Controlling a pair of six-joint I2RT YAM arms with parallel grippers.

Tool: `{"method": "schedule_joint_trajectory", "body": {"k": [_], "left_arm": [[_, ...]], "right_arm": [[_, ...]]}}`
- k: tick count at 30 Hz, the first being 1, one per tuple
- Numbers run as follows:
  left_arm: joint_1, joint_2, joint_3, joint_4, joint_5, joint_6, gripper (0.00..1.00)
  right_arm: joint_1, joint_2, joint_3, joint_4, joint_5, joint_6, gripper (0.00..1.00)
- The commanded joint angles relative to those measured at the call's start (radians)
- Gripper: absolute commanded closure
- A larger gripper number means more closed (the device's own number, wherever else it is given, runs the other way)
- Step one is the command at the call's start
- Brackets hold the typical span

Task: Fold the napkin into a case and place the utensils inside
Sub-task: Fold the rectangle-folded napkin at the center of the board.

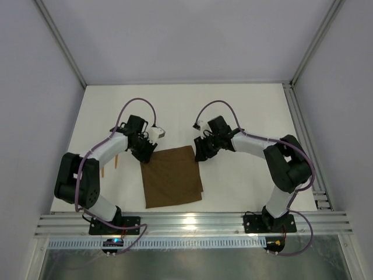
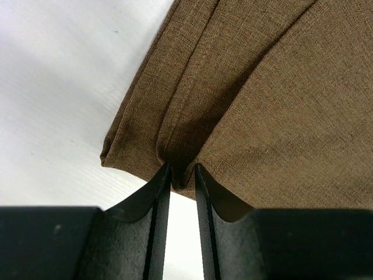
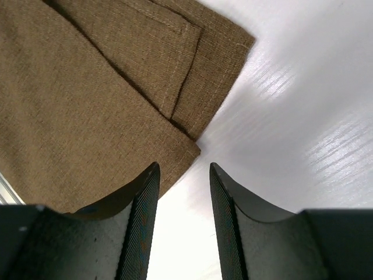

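**Overhead view.** Both arms are reaching forward from their bases at the bottom of the frame, with elbows bowing outward and wrists turning in toward the centre. The left gripper (image 1: 144, 151) is bearing on the upper-left corner of the napkin (image 1: 172, 177). The right gripper (image 1: 202, 153) is hanging just beside the napkin's upper-right corner. The napkin is lying flat at mid-frame on the white table (image 1: 250, 111), and its lower edge is lying near the metal rail (image 1: 192, 223). The utensils (image 1: 116, 161) are lying left of the cloth, apart from it and partly hidden by the left arm. Bare white table is showing broadly above the cloth and to its right.

**Left wrist view.** The two fingers (image 2: 158, 198) are standing part open, with a raised pucker of the napkin's edge between their tips. A ridge of cloth is running from the pucker toward the top of the frame. White table is showing at the upper left. The overhead view is not resolving this gap.

**Right wrist view.** The fingers (image 3: 140, 204) are standing apart and holding nothing, with white table showing between them. A corner of the napkin is lying just beside the left-hand finger. In the upper centre of the frame, a folded upper layer with a stitched hem is resting on the lower layer. From overhead these layers are barely showing.
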Motion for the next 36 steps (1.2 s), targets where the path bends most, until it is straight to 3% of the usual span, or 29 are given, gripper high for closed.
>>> {"method": "schedule_joint_trajectory", "body": {"k": [1, 7, 10, 11, 14, 20, 28, 36], "left_arm": [[-0.002, -0.036, 0.008, -0.015, -0.005, -0.004, 0.74], [-0.002, -0.035, 0.01, -0.018, -0.013, -0.005, 0.72], [-0.003, -0.032, 0.011, -0.019, -0.014, -0.004, 0.72], [-0.002, -0.033, 0.013, -0.021, -0.016, -0.005, 0.71], [-0.002, -0.036, 0.013, -0.024, -0.013, -0.005, 0.71], [-0.002, -0.044, 0.018, -0.029, -0.014, -0.002, 0.71], [-0.003, -0.07, 0.03, -0.05, -0.02, -0.005, 0.71], [-0.002, -0.07, 0.024, -0.055, -0.025, -0.005, 0.52]], "right_arm": [[0.001, 0.038, 0.045, 0.004, 0.03, 0.001, 0.55], [0.001, 0.096, 0.044, 0.028, -0.019, 0.014, 0.58], [0.0, 0.108, 0.038, 0.041, -0.035, 0.018, 0.65], [0.0, 0.107, 0.036, 0.05, -0.038, 0.024, 0.74], [0.001, 0.093, 0.029, 0.053, -0.039, 0.028, 0.86], [0.001, 0.052, 0.027, 0.039, -0.053, 0.026, 0.97], [0.003, -0.034, 0.022, 0.044, -0.061, 0.035, 0.97], [0.049, -0.071, 0.071, 0.027, -0.053, 0.017, 0.97]]}}
